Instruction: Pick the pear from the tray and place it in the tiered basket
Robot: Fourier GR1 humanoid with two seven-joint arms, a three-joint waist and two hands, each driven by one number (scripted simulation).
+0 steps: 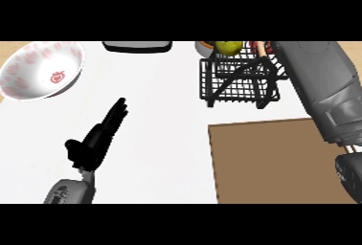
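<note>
Left hand (96,139) is seen low on the white counter (163,143), fingers straight and together, pointing up the view, nothing held; it is read as resting. Right forearm (322,91) runs from the lower right edge up to the top right corner, beside the black wire tiered basket (237,81). Its hand is not seen: it is lost above the picture's edge or behind the basket, so whether its fingers are apart or clamped cannot be told.

Pear (228,46), yellow-green, shows at the top edge, over the basket's upper rim. Whether it is held, or already resting in a tier, cannot be settled from this view. Brown tray (268,158) lies at lower right, nothing seen on its visible part.

Step in hand is judged to be the placing. To do it well, the pear should be brought down inside the wire walls, clear of the rim and of the slanted struts, and let go only once it is borne by a tier floor; the forearm should be drawn back without catching the frame.

A white bowl (42,69) with a red fruit pattern sits top left; a dark object (138,46) is cut off at the top edge.

No brand, label or readable writing is seen anywhere.
</note>
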